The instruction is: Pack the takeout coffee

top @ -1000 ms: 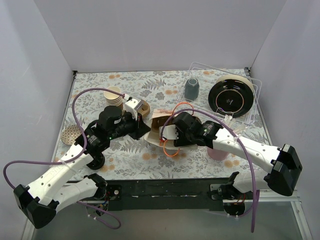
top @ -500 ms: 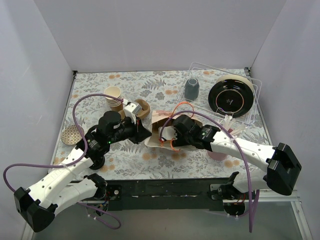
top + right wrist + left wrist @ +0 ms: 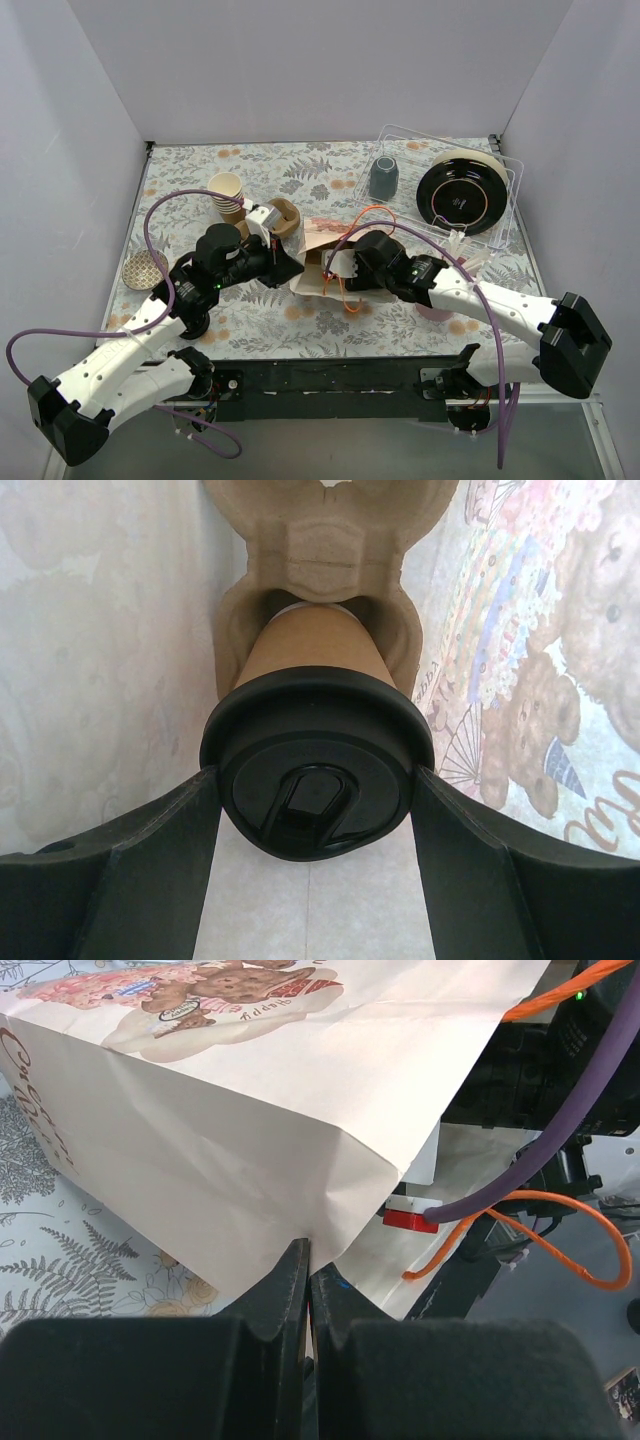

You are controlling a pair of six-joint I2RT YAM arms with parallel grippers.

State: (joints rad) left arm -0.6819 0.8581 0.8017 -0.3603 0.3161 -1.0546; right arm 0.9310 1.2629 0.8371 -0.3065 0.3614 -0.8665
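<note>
The takeout coffee (image 3: 315, 770), a kraft-brown cup with a black lid, stands upright inside the paper bag (image 3: 250, 1110). Its base sits in a moulded pulp carrier (image 3: 325, 540). My right gripper (image 3: 315, 785) is shut on it, both fingers pressing the lid's rim. In the top view the bag (image 3: 318, 245) stands upright mid-table with its mouth facing up, and the cup is hidden inside it. My left gripper (image 3: 308, 1260) is shut on the bag's near edge, pinching the paper at a corner fold.
A stack of lidless paper cups (image 3: 229, 193) and a brown ring (image 3: 284, 213) stand behind the left arm. A grey mug (image 3: 383, 177) and a black plate (image 3: 460, 192) sit in a clear rack (image 3: 505, 215) at the back right. A round coaster (image 3: 141, 269) lies at the left.
My left arm has shifted toward the near side with the bag's edge. The bag still stands upright. The right wrist has stayed at the bag's mouth.
</note>
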